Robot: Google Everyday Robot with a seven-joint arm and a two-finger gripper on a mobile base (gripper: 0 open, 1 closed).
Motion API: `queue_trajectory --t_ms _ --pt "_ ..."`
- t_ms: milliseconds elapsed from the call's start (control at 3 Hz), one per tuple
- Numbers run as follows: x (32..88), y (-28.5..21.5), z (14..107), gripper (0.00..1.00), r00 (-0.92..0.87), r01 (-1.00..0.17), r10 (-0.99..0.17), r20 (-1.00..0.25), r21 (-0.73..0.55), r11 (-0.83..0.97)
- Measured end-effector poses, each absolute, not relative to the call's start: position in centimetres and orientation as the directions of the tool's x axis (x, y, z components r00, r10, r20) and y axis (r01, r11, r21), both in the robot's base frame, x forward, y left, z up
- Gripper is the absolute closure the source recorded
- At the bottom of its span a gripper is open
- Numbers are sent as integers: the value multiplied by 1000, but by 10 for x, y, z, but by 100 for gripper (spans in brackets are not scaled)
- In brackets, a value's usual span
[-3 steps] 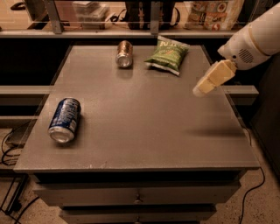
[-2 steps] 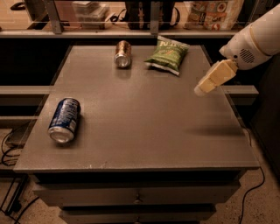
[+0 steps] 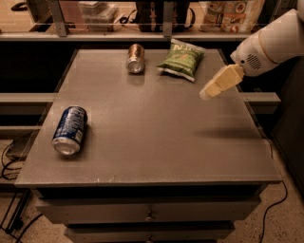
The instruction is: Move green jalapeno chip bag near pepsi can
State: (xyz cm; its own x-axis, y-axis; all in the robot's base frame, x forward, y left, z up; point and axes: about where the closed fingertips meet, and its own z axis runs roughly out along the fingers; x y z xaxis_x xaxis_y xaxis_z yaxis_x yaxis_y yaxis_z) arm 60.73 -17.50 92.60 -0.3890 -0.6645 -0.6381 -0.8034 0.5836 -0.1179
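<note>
1. The arm [image 3: 273, 40] runs off the right edge; its gripper [image 3: 208, 92] hangs above the table's [image 3: 156, 142] right side, near the chip bag [image 3: 182, 59].
2. The bag's lettering is too small to read.
3. The packages [image 3: 232, 12] behind the table are cut by the top edge.
4. The lowest drawer [image 3: 147, 233] is cut by the bottom edge.

Pincer [image 3: 210, 90] in mid-air at right, angled down-left off white arm [image 3: 273, 40]

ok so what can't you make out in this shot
Camera view:
- cream gripper above the grey table's right side: white arm cut off by right edge
- crinkly green chip bag: lettering too small
- blue soda can lying front-left: markings blurred
- packages behind the table: cut by top edge
</note>
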Motion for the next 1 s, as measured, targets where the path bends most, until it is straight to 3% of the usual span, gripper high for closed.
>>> queue_trajectory --t_ms 1000 --pt "716 -118 909 0 -330 -775 -524 -785 -91 625"
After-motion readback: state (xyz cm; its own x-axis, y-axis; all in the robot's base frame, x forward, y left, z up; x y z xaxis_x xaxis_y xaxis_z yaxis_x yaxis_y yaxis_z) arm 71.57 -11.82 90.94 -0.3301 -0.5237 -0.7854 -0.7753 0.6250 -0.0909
